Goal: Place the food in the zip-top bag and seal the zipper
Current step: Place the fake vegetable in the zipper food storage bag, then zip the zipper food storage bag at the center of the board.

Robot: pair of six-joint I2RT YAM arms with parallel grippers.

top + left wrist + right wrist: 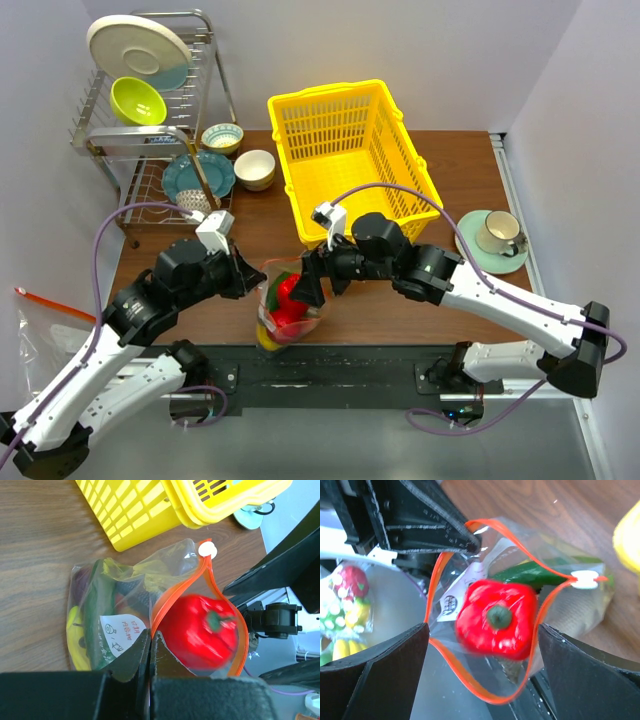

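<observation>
The zip-top bag (288,312) stands at the table's near edge with its mouth held wide. My left gripper (150,632) is shut on the bag's rim at the orange zipper (212,582), whose white end piece (207,549) sits at the far end. A red pepper (495,617), blurred, lies in the open mouth. It is between the spread fingers of my right gripper (483,630), which is open above the bag and touches nothing. Inside the bag I see a green cucumber (97,610) and a yellow banana (75,640).
A yellow basket (350,150) stands just behind the bag. A dish rack (150,110) with plates and bowls is at the back left, with loose bowls (254,168) beside it. A cup on a saucer (497,238) sits at the right. Another flat clear bag (40,325) lies off the left edge.
</observation>
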